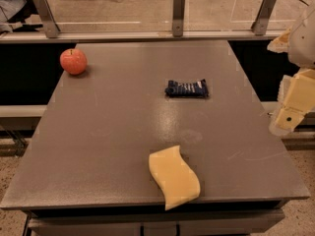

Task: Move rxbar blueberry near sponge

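Note:
The rxbar blueberry (186, 88) lies flat on the grey table (108, 132), right of centre, its dark navy wrapper lengthwise left to right. The pale yellow sponge (174, 176) with wavy edges lies at the table's front edge, slightly overhanging it, well in front of the bar. The gripper (290, 117) hangs at the right edge of the view, beyond the table's right side, apart from both objects and holding nothing that shows.
A red apple (73, 61) sits at the table's far left corner. A glass barrier with metal brackets (178, 14) runs behind the table. The floor shows past the table's right side (305, 171).

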